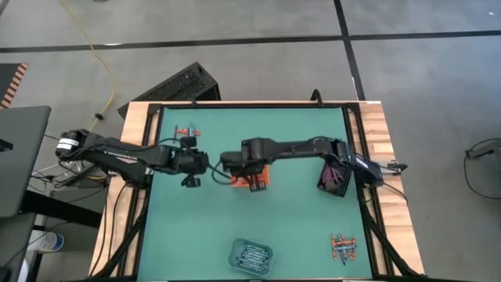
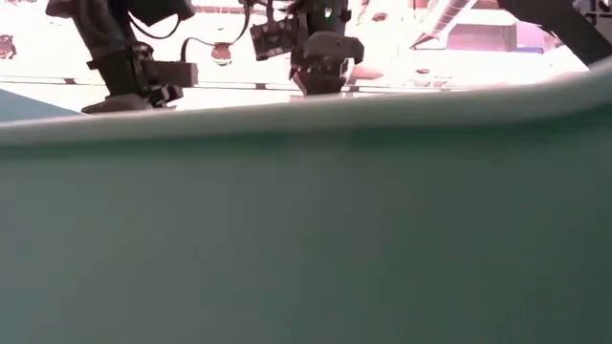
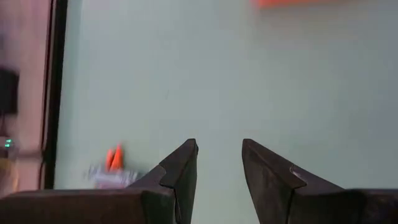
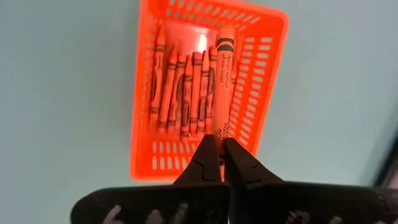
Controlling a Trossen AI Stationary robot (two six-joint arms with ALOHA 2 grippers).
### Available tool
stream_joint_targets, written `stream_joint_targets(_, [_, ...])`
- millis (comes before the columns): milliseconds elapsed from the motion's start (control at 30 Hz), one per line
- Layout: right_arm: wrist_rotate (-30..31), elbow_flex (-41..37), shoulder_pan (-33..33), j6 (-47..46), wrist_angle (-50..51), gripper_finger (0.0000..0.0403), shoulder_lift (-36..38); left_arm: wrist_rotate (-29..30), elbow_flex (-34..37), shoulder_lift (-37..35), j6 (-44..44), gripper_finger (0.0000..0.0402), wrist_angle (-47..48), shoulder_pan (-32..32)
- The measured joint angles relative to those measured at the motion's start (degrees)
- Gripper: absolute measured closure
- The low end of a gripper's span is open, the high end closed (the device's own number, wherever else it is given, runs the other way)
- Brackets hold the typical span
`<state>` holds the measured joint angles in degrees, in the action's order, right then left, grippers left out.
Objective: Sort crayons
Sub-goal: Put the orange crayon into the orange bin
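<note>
My right gripper is shut on an orange crayon over the orange tray, which stands mid-table with several orange-red crayons lying side by side in it. My left gripper hangs open over bare mat, left of the tray, with nothing between its fingers. A few loose crayons lie on the mat at the far left, and another small heap of crayons at the near right. My right gripper pinches the orange crayon's near end between its two fingertips. The fingers slant steeply down from above and lie in line with the crayon, which sticks out past them over the crayons in the tray. Whether its far end touches anything I cannot tell.
A black tray with purple crayons stands under my right arm at the right. A clear tray with blue-grey crayons sits at the near edge. A black frame borders the green mat.
</note>
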<state>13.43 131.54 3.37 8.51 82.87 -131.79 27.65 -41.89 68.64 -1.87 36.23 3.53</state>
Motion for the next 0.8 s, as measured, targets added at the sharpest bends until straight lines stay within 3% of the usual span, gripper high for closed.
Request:
stream_joint_targets(133, [-4.57, -2.83, -2.37, 2.79, -3.39, 0.0403, -0.24, -1.17, 1.14, -0.33, 1.4, 0.0284, 3.43, -2.43])
stream_joint_targets(333, [-8.65, -7.88, -4.6, 5.46, -6.87, 0.0403, -0.28, -1.76, 6.89, -2.84, 2.23, 0.0284, 1.26, -3.74])
stream_joint_targets(567, [-10.23, -11.52, -7.23, 5.73, -7.19, 0.0402, -0.29, -1.68, 5.97, -6.05, 2.98, 0.0284, 1.29, -4.5])
stream_joint_targets(800, [-18.26, -12.82, -8.91, 6.42, -9.89, 0.0378, -0.25, -3.83, 5.99, -6.8, 3.25, 0.0284, 2.29, -6.63])
